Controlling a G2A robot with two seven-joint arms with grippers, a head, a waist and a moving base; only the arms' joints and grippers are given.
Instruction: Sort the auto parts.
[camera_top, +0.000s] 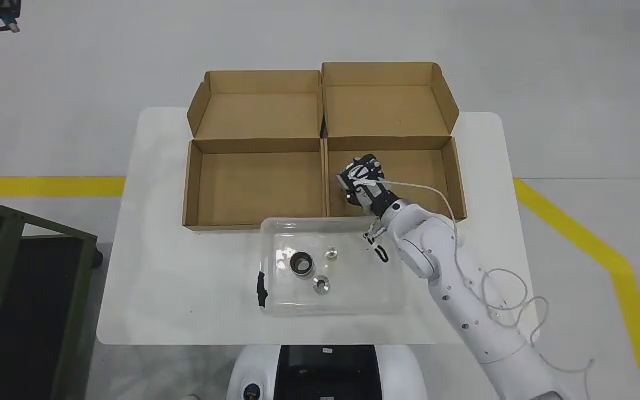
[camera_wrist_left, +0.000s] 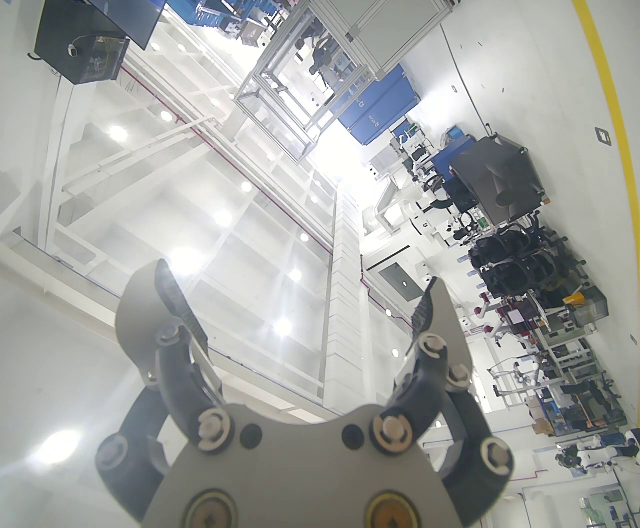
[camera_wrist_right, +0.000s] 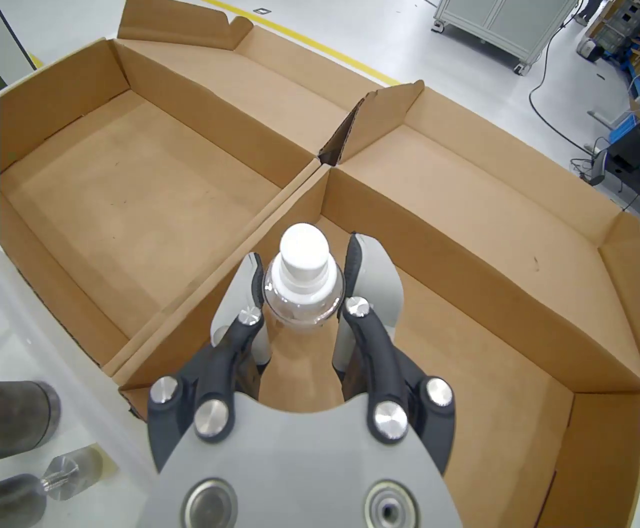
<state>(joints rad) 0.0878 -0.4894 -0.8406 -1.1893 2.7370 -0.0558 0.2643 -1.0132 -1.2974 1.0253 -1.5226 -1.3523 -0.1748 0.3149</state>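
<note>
A clear, white-capped part (camera_wrist_right: 303, 280), clenched in the right tool (camera_wrist_right: 305, 257) with its long axis upright, crosswise to the fingers, hangs over the right-hand cardboard box (camera_wrist_right: 500, 300). It is just beside the wall shared with the left box (camera_wrist_right: 125, 200), so the drop looks straight down. The left tool (camera_wrist_left: 296, 280), spread wide and empty, faces the ceiling.

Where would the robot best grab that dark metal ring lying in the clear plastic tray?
Probably from straight above, pinching across the rim of the dark metal ring: it lies with its hole facing up in the clear plastic tray, whose walls block a sideways approach.
</note>
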